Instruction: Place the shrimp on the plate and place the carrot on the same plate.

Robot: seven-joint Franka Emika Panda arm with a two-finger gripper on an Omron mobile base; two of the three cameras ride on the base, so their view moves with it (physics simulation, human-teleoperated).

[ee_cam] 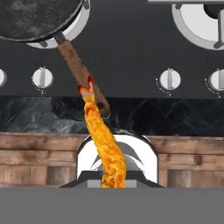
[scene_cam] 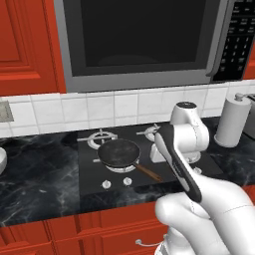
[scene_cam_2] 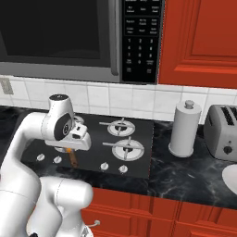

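One thin pinch: the hand (ee_cam: 113,183) holds the shrimp (ee_cam: 103,140) by its end; a swing toward the plate (scene_cam_2: 230,177) could shake it loose.

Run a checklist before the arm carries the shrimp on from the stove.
1. Grip: ok. The end effector is shut on the shrimp.
2. Shrimp clear of the pan handle: cannot tell. They overlap in the hand view.
3. Plate located: cannot tell. A white rim at the right base view's edge may be it.
4. Path rightward: probably not ok if kept low. The paper towel roll and toaster stand there.
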